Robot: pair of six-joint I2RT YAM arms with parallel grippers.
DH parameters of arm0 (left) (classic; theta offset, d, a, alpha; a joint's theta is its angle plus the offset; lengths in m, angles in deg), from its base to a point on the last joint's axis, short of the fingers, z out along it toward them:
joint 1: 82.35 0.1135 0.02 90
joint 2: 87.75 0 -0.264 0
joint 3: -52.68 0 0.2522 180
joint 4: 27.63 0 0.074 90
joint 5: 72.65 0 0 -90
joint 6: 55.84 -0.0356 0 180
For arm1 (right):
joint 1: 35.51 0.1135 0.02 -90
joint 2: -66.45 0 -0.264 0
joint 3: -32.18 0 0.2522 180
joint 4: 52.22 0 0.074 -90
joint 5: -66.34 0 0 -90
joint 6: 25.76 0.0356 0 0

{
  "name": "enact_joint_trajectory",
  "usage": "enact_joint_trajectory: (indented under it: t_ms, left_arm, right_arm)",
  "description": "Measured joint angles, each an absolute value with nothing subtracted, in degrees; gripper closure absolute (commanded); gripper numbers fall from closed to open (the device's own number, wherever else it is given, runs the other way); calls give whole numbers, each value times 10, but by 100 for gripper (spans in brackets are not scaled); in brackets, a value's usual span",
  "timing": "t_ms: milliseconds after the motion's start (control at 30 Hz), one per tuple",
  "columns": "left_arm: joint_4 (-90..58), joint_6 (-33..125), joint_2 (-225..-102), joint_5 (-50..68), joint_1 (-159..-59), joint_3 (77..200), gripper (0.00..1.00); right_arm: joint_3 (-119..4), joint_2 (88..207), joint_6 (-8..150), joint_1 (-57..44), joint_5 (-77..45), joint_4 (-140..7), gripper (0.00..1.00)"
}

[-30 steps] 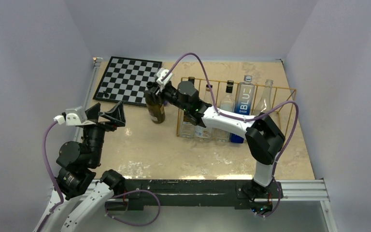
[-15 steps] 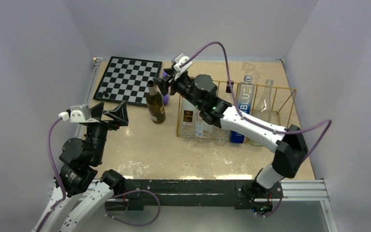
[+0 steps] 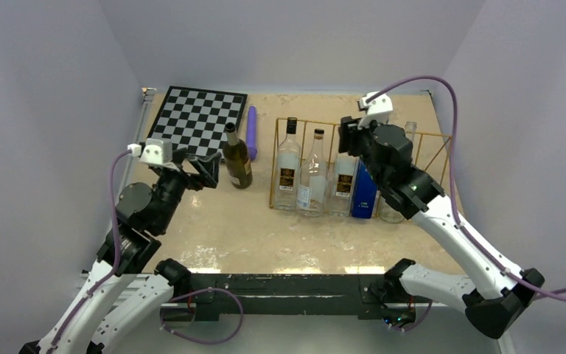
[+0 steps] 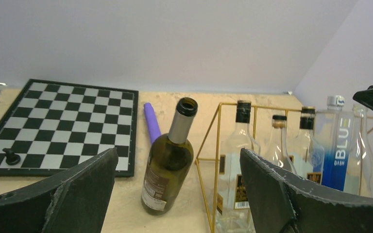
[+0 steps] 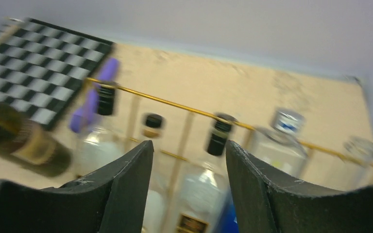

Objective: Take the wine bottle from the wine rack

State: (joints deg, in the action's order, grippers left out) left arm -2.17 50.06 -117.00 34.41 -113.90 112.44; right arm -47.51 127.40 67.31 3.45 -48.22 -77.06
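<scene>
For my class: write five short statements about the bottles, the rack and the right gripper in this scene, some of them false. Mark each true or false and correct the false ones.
1. The wine bottle stands upright on the table, outside the wine rack. True.
2. The right gripper is shut on the wine bottle. False: it is open and holds nothing, above the bottles in the rack.
3. A purple object lies beside the chessboard. True.
4. The wine bottle has a cap on. False: its mouth is open.
5. The wine rack is empty. False: several bottles stand in it.
</scene>
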Motion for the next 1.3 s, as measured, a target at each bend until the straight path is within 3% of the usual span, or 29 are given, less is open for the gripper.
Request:
enact_joint_trajectory:
  t_ms: [300, 700, 1300]
  left_arm:
    - [22, 507, -1261, 292, -1139, 1173, 1]
    - [42, 512, -1254, 271, -1139, 1176, 1]
    - [42, 512, -1256, 270, -1139, 1176, 1]
  right_arm:
    - [-428, 1230, 683, -142, -520, -872, 40]
    - [-450, 1350, 707, -340, -431, -904, 46]
    - [-473, 1410, 699, -382, -344, -908, 45]
